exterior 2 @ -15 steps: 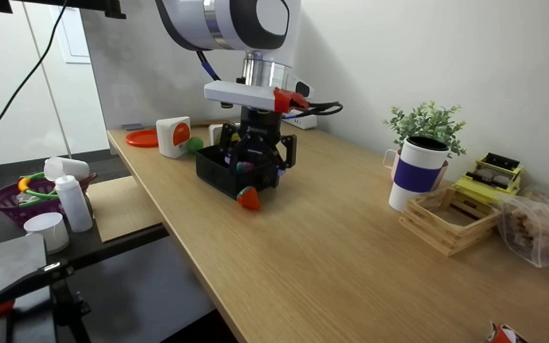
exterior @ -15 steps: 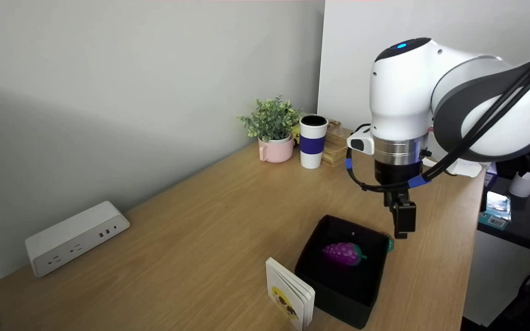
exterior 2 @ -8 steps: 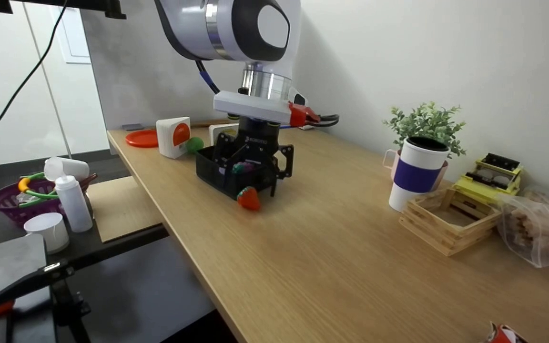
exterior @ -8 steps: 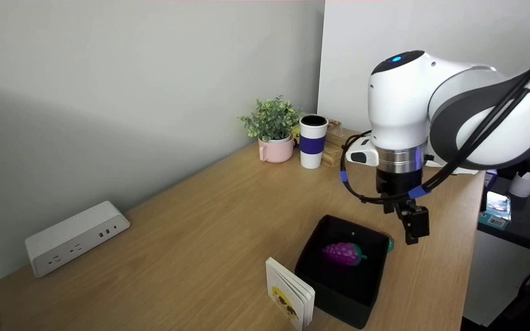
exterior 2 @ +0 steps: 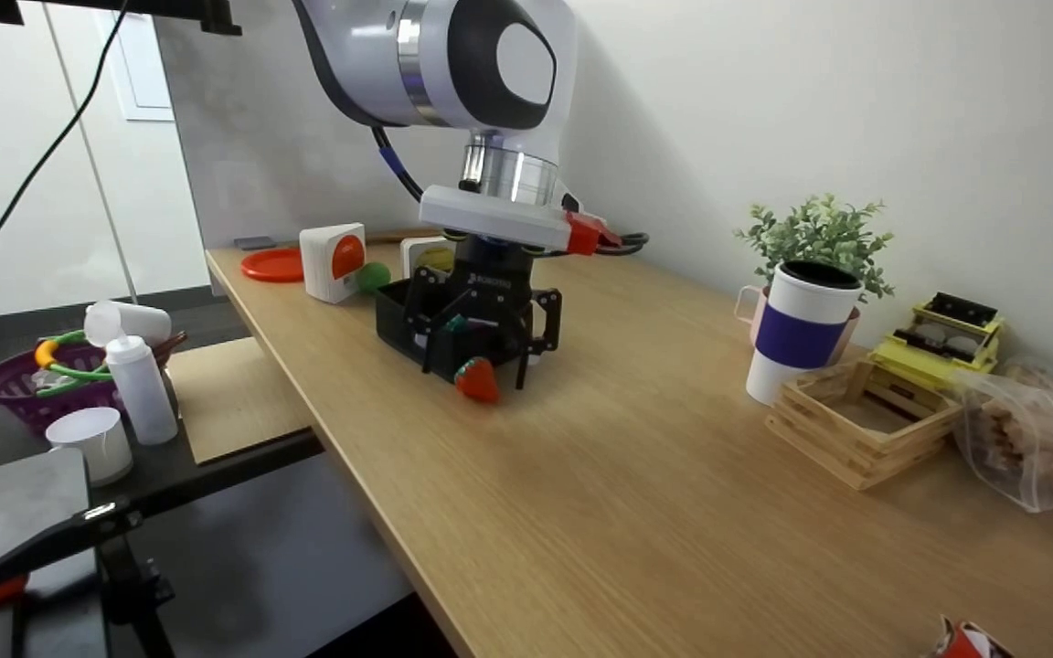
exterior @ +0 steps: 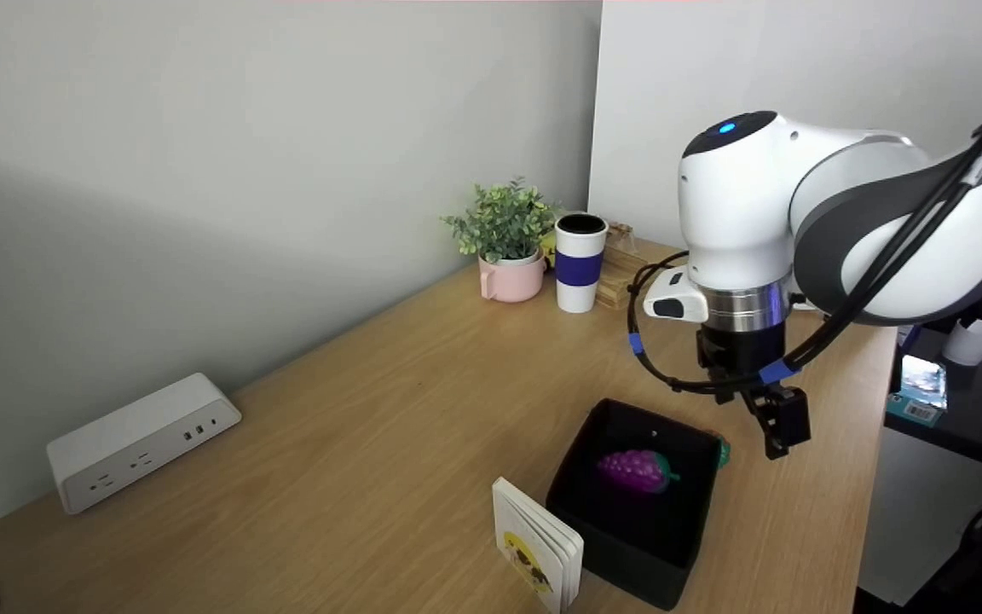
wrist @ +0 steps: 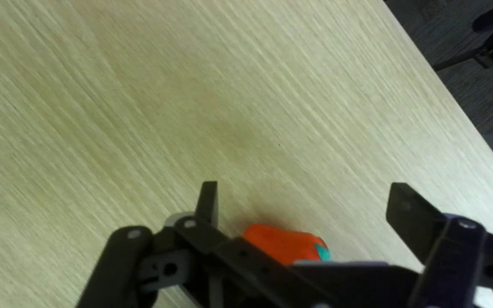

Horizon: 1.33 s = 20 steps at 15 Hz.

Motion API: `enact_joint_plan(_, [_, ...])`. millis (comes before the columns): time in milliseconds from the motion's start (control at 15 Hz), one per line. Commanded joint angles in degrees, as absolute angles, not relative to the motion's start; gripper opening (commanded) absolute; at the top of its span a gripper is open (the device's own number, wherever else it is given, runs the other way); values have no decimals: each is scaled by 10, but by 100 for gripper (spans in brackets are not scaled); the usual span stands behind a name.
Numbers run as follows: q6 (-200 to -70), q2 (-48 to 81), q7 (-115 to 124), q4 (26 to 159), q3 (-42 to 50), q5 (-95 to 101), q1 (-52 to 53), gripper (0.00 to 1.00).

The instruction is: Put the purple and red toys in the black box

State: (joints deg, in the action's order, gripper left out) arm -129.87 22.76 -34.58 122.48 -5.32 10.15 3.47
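The purple grape-like toy [exterior: 634, 471] with a green stem lies inside the black box [exterior: 627, 533]. The box also shows in an exterior view [exterior 2: 398, 320], partly behind the gripper. The red strawberry-like toy [exterior 2: 478, 380] lies on the table just outside the box wall; only its green end [exterior: 724, 452] shows behind the box in an exterior view. In the wrist view the red toy [wrist: 281, 243] sits low in the picture, between the spread fingers and partly hidden by them. My gripper [wrist: 304, 188] is open and empty, above the red toy.
A small upright board book [exterior: 538, 546] stands against the box side. A white block [exterior 2: 332, 263], a green ball [exterior 2: 373, 277] and a red plate [exterior 2: 272, 265] are beyond the box. The table's edge [exterior 2: 344, 443] runs close by. A tumbler [exterior 2: 801, 334] and wooden crate [exterior 2: 865, 425] stand farther off.
The arm has come down, and the open gripper has turned and shifted from over the box edge to above the red toy. The toys and the box have not moved.
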Motion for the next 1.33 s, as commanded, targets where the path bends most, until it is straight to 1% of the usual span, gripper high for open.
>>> enact_joint_plan(0, [-1296, 230, -340, 1222, -58, 121, 31, 100])
enact_joint_plan(333, [-1317, 231, -372, 1225, -69, 128, 25, 100])
enact_joint_plan(733, [-1381, 235, -451, 1225, -102, 39, -2, 100])
enact_joint_plan(933, [-1385, 235, -476, 1225, -107, 10, -7, 100])
enact_joint_plan(1267, [-1373, 239, -469, 1223, -97, 24, 1, 100])
